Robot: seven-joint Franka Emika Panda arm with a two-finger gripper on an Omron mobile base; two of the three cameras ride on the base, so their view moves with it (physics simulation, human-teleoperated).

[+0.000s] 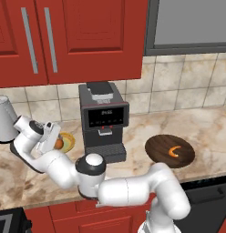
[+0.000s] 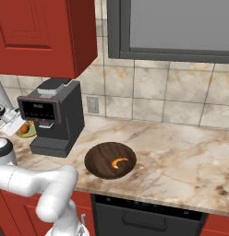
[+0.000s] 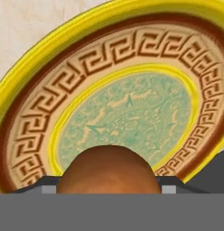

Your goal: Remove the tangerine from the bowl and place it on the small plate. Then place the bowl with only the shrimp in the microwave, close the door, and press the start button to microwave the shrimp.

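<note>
Fingers (image 1: 58,144) pinch the tangerine (image 3: 108,169) above the small plate (image 3: 127,110), beside the coffee machine (image 1: 103,120).

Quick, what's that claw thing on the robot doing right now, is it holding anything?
Gripper: closed on the tangerine, right above the small plate.

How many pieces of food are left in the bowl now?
1: the shrimp lies in the bowl. The tangerine is between the hand's fingers, over the small plate.
</note>
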